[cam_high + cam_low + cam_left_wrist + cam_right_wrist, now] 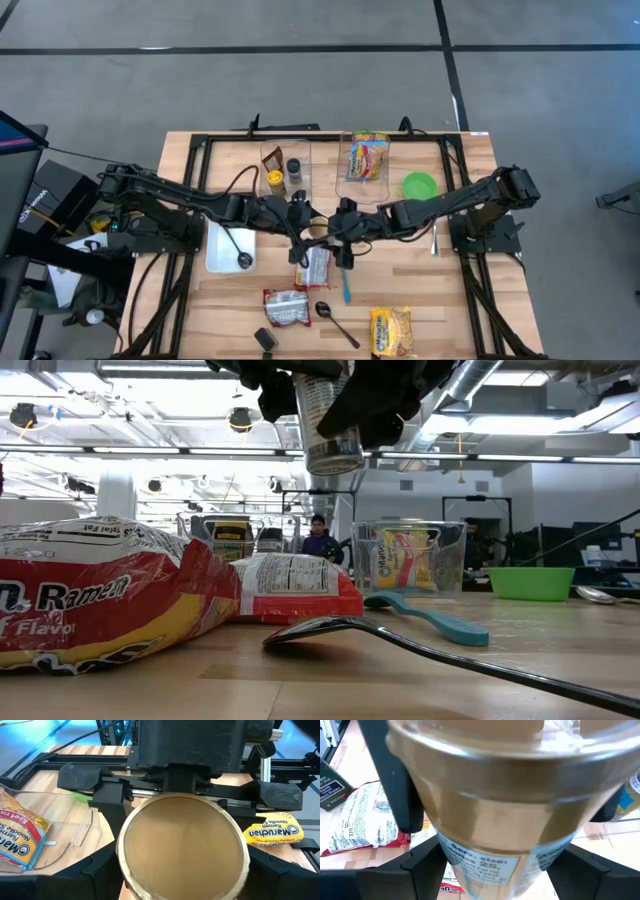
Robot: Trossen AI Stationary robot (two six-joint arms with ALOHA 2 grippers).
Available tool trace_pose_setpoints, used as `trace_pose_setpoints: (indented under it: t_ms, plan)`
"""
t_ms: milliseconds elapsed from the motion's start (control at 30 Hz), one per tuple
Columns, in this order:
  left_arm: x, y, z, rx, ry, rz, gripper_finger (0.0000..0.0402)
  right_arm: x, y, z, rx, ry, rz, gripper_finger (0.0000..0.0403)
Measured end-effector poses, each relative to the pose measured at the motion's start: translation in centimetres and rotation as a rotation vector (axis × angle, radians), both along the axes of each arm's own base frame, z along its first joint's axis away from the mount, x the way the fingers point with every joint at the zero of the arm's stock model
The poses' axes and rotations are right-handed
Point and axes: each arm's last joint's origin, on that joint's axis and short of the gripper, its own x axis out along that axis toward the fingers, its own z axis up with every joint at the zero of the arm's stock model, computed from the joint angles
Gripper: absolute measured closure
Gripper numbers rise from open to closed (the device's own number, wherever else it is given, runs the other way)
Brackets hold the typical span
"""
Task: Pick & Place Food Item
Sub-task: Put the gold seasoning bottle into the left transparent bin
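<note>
A clear jar [330, 425] with a gold lid [182, 840] and a white label [490, 862] hangs upright, high over the table's middle. My left gripper [185, 875] comes in from the left and is shut on the jar. My right gripper [497, 870] comes in from the right. It is open, its fingers [422, 862] on either side of the labelled body; I cannot tell whether they touch it. In the high view both grippers, left [310, 222] and right [332, 225], meet at the jar, its gold lid showing between them. My left gripper pinches the jar between its two fingers [95, 870], at the sides just by the gold lid's rim [124, 862]. The fingers come from the table's left, slanting a little downward. The jar stands upright in the hold, lifted clear of the table.
Red ramen packets lie below the grippers [313, 265] and near the front edge [287, 307], with a yellow one [392, 330]. A spoon [335, 320] and a teal utensil [346, 280] lie between them. At the back are two clear bins [367, 158] [283, 170] and a green bowl [420, 185]. A white tray [228, 248] lies left.
</note>
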Motion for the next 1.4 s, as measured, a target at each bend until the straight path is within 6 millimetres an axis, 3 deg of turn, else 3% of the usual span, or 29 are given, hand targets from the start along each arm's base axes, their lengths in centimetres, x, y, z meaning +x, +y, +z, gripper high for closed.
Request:
trace_pose_setpoints:
  t_ms: [400,1067,1400]
  plan:
    - [-0.1,0.0,-0.2,0.017,0.020,-0.001,0.0119,0.2,-1.0,0.0,0.066,-0.003,-0.046,0.0009]
    - [-0.3,1.6,-0.2,0.018,0.056,0.048,0.0119,-1.2,-0.6,-1.0,0.118,0.165,-0.094,0.0003]
    - [-1.8,3.4,0.6,0.020,0.113,0.103,0.0119,-2.1,-0.7,0.6,0.137,0.126,-0.144,0.0004]
